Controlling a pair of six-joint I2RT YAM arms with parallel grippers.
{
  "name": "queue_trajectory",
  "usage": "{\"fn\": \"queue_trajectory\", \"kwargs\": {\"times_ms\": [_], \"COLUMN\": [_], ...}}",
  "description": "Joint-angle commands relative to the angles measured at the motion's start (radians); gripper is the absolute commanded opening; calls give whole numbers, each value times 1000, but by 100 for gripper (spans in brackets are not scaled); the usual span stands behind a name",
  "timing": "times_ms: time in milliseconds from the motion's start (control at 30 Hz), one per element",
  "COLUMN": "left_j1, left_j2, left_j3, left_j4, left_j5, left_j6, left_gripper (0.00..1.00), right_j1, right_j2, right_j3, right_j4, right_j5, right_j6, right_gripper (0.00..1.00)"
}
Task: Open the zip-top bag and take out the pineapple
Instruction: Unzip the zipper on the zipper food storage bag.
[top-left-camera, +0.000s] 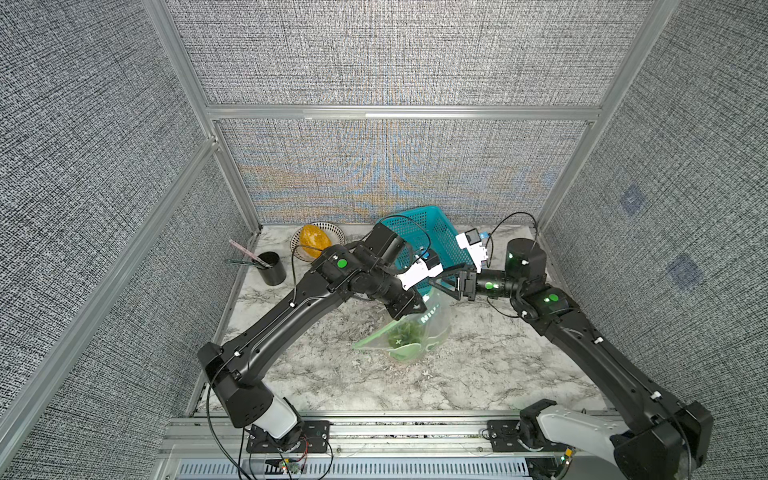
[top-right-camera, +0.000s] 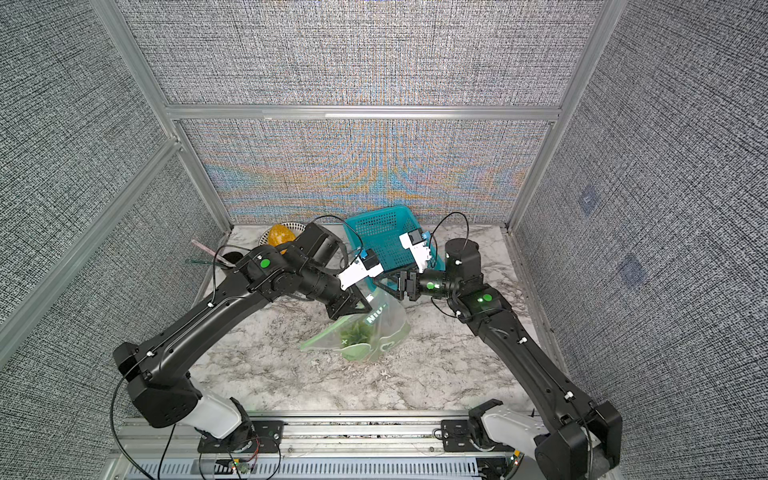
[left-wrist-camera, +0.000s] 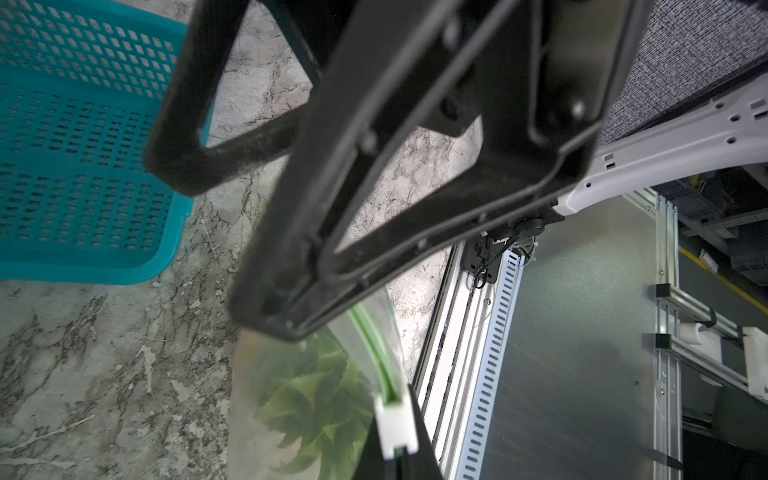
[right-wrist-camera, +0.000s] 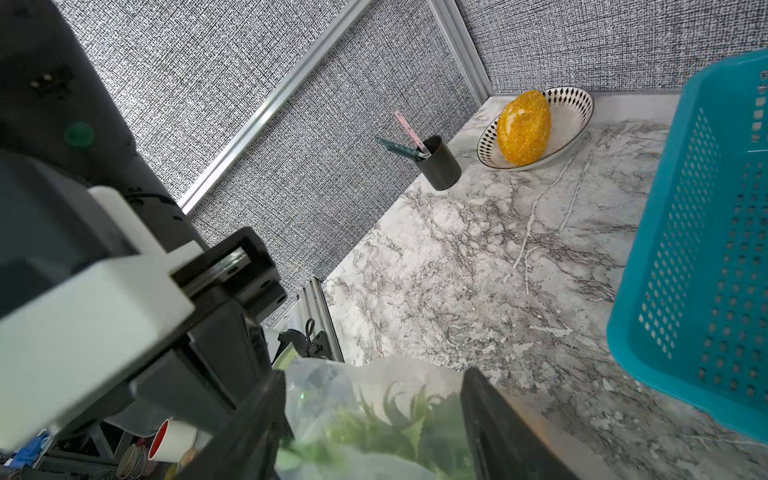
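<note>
1. The zip-top bag sits mid-bench, one top corner held up. The pineapple is inside, leafy crown showing through.
2. The left pincer is clamped shut on the bag's top edge.
3. The right pincer has its jaws apart, straddling the bag's top.
4. Teal basket at the far edge.

The right gripper holds its dark jaws apart on either side of the crinkled zip-top bag. The pineapple shows its green leaves through the plastic. On the marbled worktop, a bowl holding an orange-yellow fruit fills a walled corner. A black cup of pens stands by the edge, and a teal basket is nearby.
</note>
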Motion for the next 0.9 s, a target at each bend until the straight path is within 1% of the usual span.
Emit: {"fn": "queue_trajectory", "kwargs": {"times_ms": [0,133,267,367,433,500,567,633,700,767,800,867], "left_j1": [15,35,39,39,39,39,39,40,40,40,39,39], "left_j2": [-8,2,18,24,23,21,15,10,7,4,3,1], "left_j3": [21,37,29,25,22,16,7,-8,-21,-29,-31,-32], "left_j4": [-40,-33,-11,0,2,2,2,2,4,7,8,8], "left_j5": [-75,-114,-70,-42,-35,-41,-46,-47,-40,-40,-41,-44], "left_j6": [74,94,90,77,75,74,77,75,71,64,64,63], "left_gripper": [0,0,0,0,0,0,0,1,2,4,6,10], "right_j1": [-2,-2,-2,0,2,4,9,9,10,11,13,16], "right_j2": [-2,-2,-12,-20,-27,-41,-56,-71,-85,-89,-88,-80], "right_j3": [5,-30,-72,-101,-127,-152,-162,-168,-174,-179,-179,-175], "right_j4": [40,75,112,182,240,298,305,289,287,301,308,307], "right_j5": [-35,-75,-98,-116,-129,-140,-137,-136,-131,-126,-127,-130], "right_j6": [26,50,68,119,166,218,230,222,221,237,244,244], "right_gripper": [68,68,67,65,62,56,50,39,25,15,12,8]}}
